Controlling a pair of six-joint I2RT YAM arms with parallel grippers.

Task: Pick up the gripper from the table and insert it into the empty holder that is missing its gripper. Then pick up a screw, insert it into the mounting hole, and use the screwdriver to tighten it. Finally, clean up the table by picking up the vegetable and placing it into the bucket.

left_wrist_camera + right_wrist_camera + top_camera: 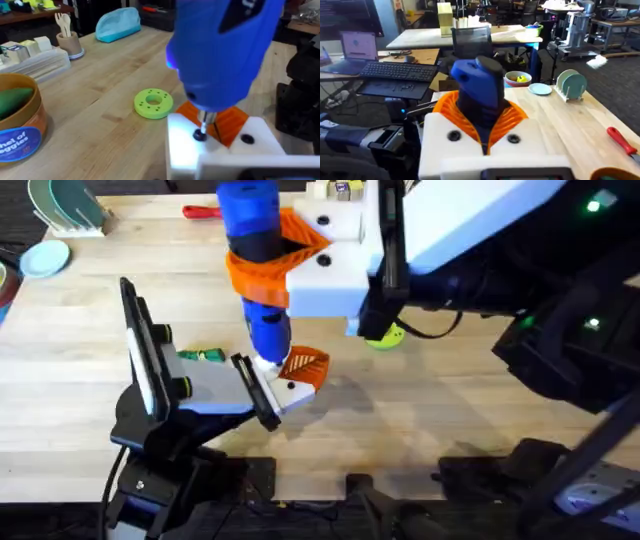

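Clamped in the right gripper (275, 255), white fingers with orange ribbed pads, the chunky blue electric screwdriver (255, 260) stands upright, bit on the black screw (199, 134) in the white plastic holder (285, 392). Tightening goes best kept vertical, pressed gently. Left gripper's state: closed. Nearby, an orange ribbed wedge (305, 366).

**Right wrist view: screwdriver clamped in the gripper**

The right gripper (485, 132), white with orange ribbed pads (512, 117), is closed around the blue screwdriver (480, 92), which stands at the centre of the view. On the wooden table (570, 125), at 2 o'clock from the screwdriver, lie a pale-blue plate (540, 89) and a dish rack (570, 85). A red-handled screwdriver (621, 141) lies at 4 o'clock. A whitish bowl (518, 78) sits at 1 o'clock. A keyboard (400, 71) rests at 10 o'clock.
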